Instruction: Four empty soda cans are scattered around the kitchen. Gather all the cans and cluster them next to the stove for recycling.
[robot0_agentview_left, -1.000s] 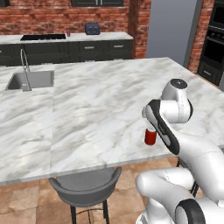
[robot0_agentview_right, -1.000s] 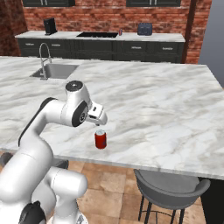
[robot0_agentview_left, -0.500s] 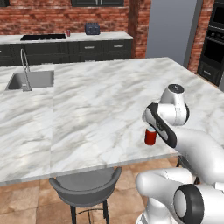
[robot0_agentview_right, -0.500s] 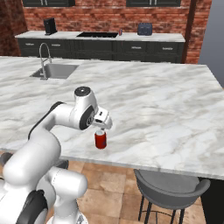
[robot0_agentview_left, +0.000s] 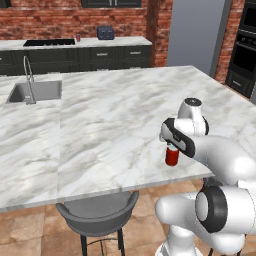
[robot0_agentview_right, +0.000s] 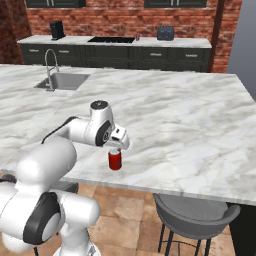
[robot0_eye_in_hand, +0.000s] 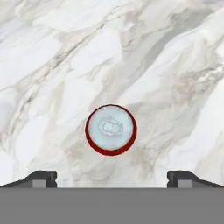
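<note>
Jaws spread wide and holding nothing, the gripper (robot0_eye_in_hand: 112, 177) hung straight above the red soda can (robot0_eye_in_hand: 110, 129), whose silver top sat centred between the two dark fingertips (robot0_eye_in_hand: 41, 178) in the hand view. Over the past second the hand had come down closer to the can from above, while the can itself had not moved. That reads as the lining-up being done, with the descent under way and the closing not yet begun.

From the base cameras the can (robot0_agentview_left: 172, 156) stood upright on the marble island (robot0_agentview_left: 115, 115), close to the island's near edge and well away from the sink (robot0_agentview_left: 35, 91) sunk into the island's far left part. The sink basin looked empty (it was too small to be sure). Beyond the island, on the back counter, the stove (robot0_agentview_right: 113, 39) had another small red can (robot0_agentview_right: 137, 36) just beside it.
</note>
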